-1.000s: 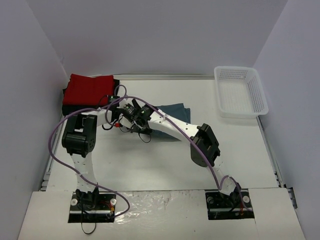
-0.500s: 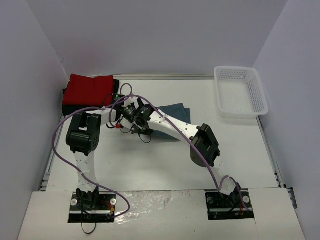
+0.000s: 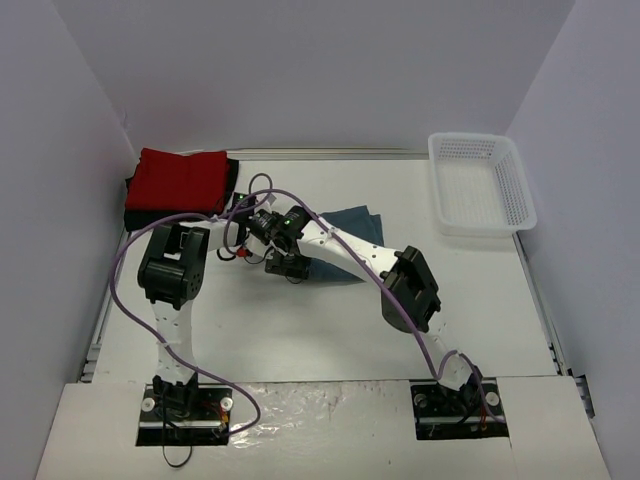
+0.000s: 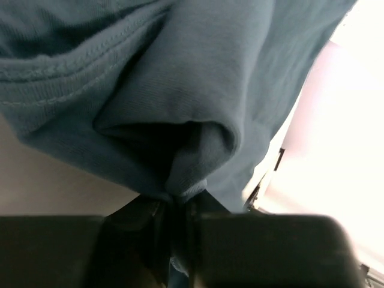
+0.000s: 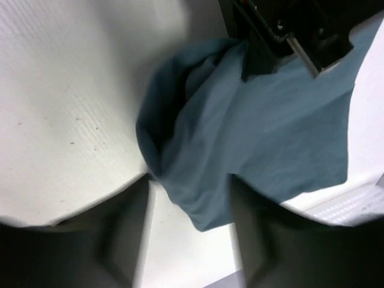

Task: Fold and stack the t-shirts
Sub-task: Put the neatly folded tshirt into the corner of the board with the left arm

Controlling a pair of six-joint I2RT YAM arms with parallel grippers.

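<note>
A white lattice basket [image 3: 482, 185] sits at the white table's [image 3: 300, 330] far right corner.

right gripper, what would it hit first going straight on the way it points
The teal t-shirt: its bunched fold lies right ahead of the open right gripper, likely partly within its gap; depth is unclear.

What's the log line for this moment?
teal shirt: bunched mid-table | left claw: shut on it | right claw: around its edge, grip unclear | red shirt: folded, far-left corner

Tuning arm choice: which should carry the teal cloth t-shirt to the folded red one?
Left, likely: left gripper shut on teal cloth t-shirt; right gripper open; red cloth t-shirt lies far left.
</note>
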